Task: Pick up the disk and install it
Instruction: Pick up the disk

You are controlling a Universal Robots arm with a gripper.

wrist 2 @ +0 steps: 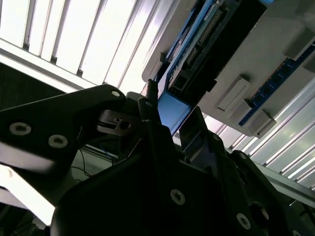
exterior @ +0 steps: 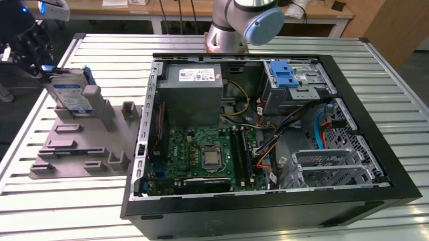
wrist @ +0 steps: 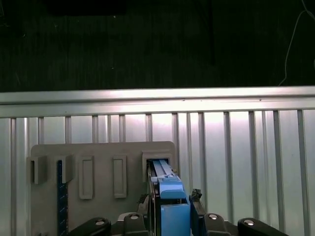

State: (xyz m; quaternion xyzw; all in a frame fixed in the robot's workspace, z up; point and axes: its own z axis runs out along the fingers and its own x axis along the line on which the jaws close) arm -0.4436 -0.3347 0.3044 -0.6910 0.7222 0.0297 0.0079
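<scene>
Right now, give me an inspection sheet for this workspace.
Surface: slatted metal table.
Job's things: disk standing upright in a slot of the grey fixture; not yet installed.
Clutter: a RAM stick in another slot of the fixture; papers and odds and ends on the workbench behind.
Grippers: gripper closed on the disk's upper edge.
Cables: wire bundles loose inside the open computer case.
Surroundings: wooden workbench behind the table.
</scene>
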